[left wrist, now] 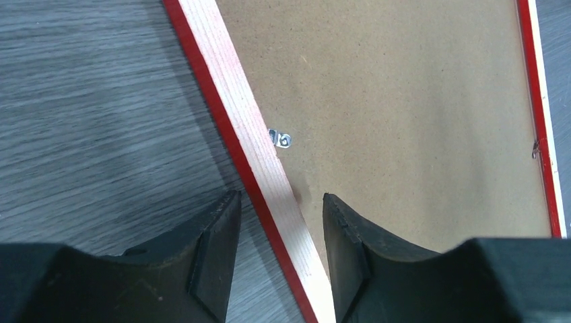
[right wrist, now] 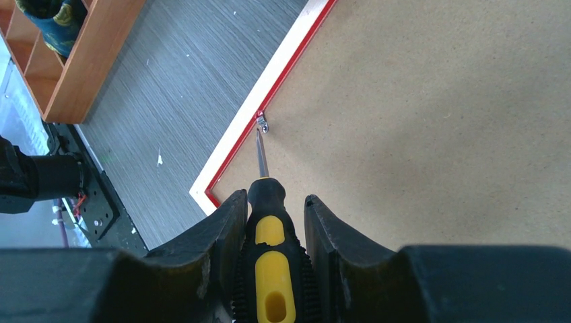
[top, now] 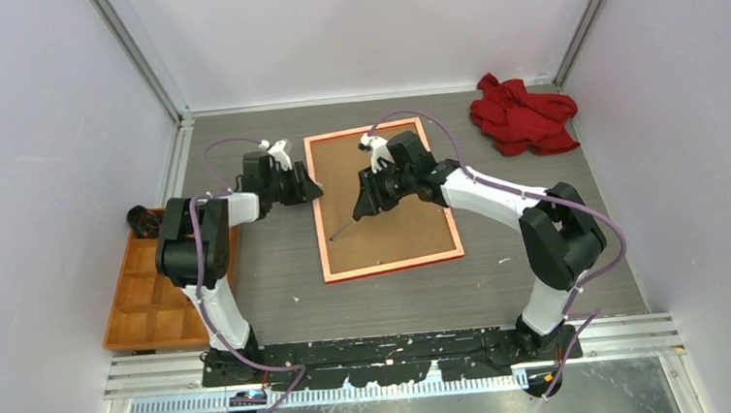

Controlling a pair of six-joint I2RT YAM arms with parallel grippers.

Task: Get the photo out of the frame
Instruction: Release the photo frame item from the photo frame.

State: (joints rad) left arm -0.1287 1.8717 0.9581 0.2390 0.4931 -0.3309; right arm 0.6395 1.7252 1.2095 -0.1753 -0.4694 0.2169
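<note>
The frame [top: 392, 263] lies face down on the table, its pale back rim [left wrist: 249, 128] and red edge showing. A brown backing board [top: 402, 228] fills it, so the photo is hidden. My left gripper [top: 312, 186] straddles the frame's left rim, its jaws [left wrist: 281, 195] part open on either side of it. My right gripper [top: 363, 205] hangs over the board, shut on a black and yellow screwdriver [right wrist: 269, 222]. The screwdriver's tip touches a small metal tab [right wrist: 263, 124] at the rim's inner edge. Another such tab [left wrist: 281, 139] sits just ahead of the left jaws.
A crumpled red cloth [top: 522, 113] lies at the back right corner. A wooden compartment tray [top: 149, 290] stands at the left with a dark object [top: 141, 220] at its far end. Walls close in on three sides.
</note>
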